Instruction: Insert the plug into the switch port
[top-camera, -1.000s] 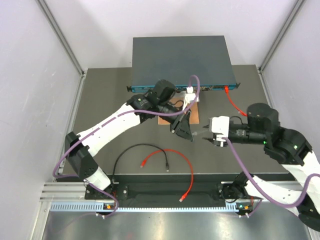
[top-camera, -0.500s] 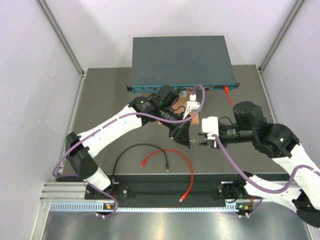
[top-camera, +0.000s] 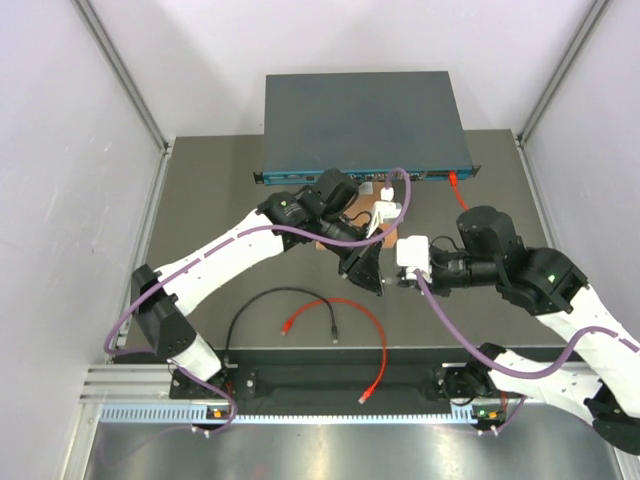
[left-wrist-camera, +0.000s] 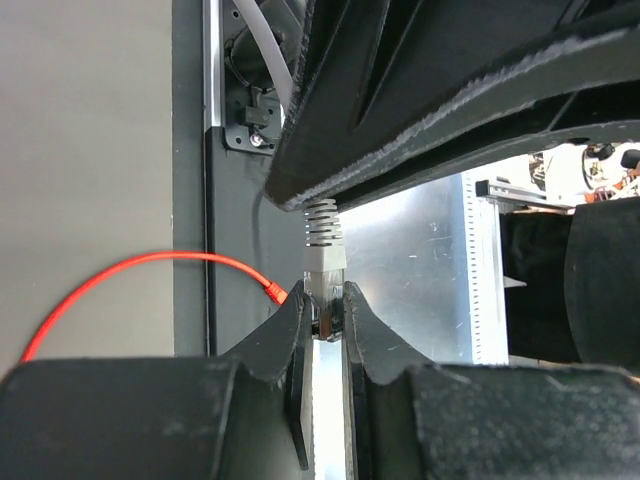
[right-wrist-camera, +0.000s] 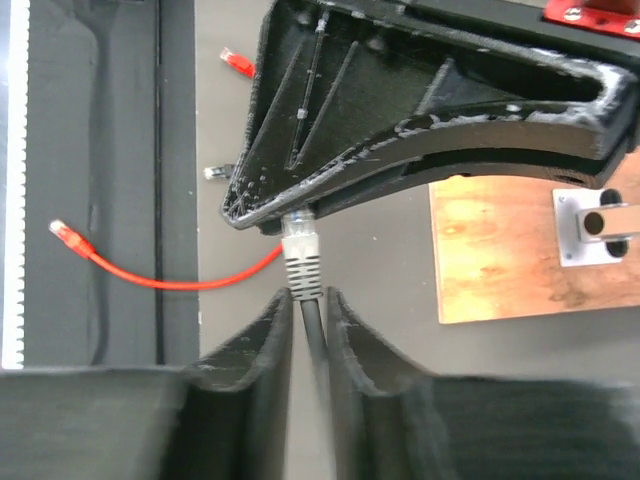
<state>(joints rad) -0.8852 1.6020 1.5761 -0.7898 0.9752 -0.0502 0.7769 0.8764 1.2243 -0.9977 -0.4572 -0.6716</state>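
- One plug (left-wrist-camera: 325, 255), grey boot, pinched at its clear tip by the left gripper (left-wrist-camera: 325, 312), above the table (top-camera: 210, 200) near the wooden board (right-wrist-camera: 490, 260).
- Far edge: switch (top-camera: 360, 110), apart from the plug.
- Just behind the boot, right gripper (right-wrist-camera: 310, 300) fingers flank the cable (right-wrist-camera: 316, 360); gripping or not, can't tell.
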